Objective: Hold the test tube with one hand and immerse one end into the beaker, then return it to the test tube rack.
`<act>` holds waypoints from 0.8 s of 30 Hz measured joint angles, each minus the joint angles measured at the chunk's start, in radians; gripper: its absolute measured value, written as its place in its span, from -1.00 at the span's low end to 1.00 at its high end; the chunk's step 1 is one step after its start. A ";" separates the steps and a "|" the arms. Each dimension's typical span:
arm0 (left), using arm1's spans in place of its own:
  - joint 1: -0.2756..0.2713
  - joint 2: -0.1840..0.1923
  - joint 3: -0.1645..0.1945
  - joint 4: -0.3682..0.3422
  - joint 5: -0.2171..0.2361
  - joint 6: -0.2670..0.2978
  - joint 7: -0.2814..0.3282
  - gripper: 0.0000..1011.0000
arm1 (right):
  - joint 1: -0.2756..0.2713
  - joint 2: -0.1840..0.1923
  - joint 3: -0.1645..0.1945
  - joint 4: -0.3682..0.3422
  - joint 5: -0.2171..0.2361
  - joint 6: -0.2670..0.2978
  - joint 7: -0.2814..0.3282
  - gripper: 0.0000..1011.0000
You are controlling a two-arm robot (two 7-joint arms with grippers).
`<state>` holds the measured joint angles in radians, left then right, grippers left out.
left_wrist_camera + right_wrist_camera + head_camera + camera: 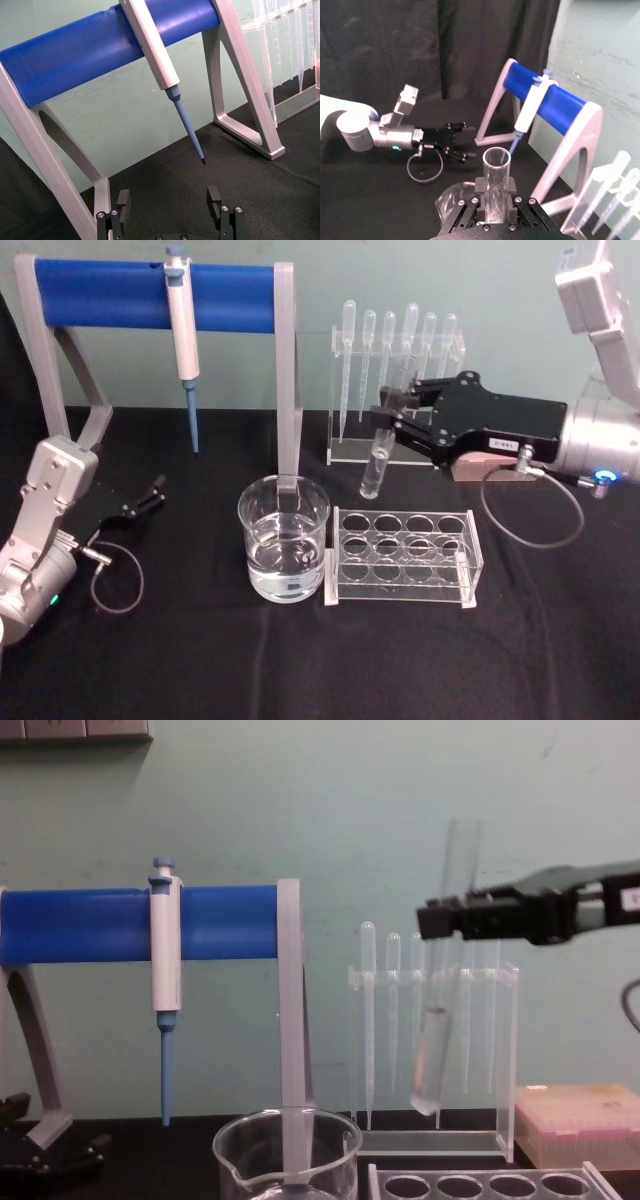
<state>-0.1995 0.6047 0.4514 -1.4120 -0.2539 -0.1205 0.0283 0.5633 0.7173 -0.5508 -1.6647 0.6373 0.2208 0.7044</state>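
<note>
Above the black table (pixel 200 660), the right gripper (pixel 386 421) reaches in from the right and pinches the tube (pixel 379 456) on its upper half, fingers pressed against the glass on both sides. In the right wrist view the tube's (pixel 496 176) open rim stands up above the closed gripper (pixel 495 201). From the chest view the tube (pixel 437 1030) hangs clear of the table and leans a little, top toward the right, with its rounded lower end above and behind the rack (pixel 480 1186) and in front of the pipettes (pixel 392 1010). It is to the right of the beaker (pixel 283 538) and apart from it. The beaker holds clear liquid and stands just beside the rack's (pixel 403 556) left end. The rack's holes are empty. The left gripper (pixel 151 494) lies low at the table's left side, fingers spread apart, well away from the glassware. A pipettor (pixel 181 332) hangs from the blue bar (pixel 100 295) behind.
</note>
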 joint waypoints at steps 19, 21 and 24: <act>0.000 0.000 0.000 0.000 0.000 0.000 0.000 0.98 | 0.118 -0.088 -0.098 -0.001 0.006 0.061 -0.016 -0.56; 0.000 0.000 0.000 0.000 0.000 0.000 0.000 0.98 | 0.121 -0.094 -0.108 0.001 0.006 0.061 -0.018 -0.56; 0.000 0.000 0.000 0.000 0.000 0.000 0.000 0.98 | 0.121 -0.099 -0.117 0.006 0.006 0.059 -0.020 -0.56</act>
<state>-0.1995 0.6047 0.4514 -1.4120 -0.2539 -0.1205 0.0283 0.6842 0.6179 -0.6674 -1.6584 0.6430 0.2800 0.6844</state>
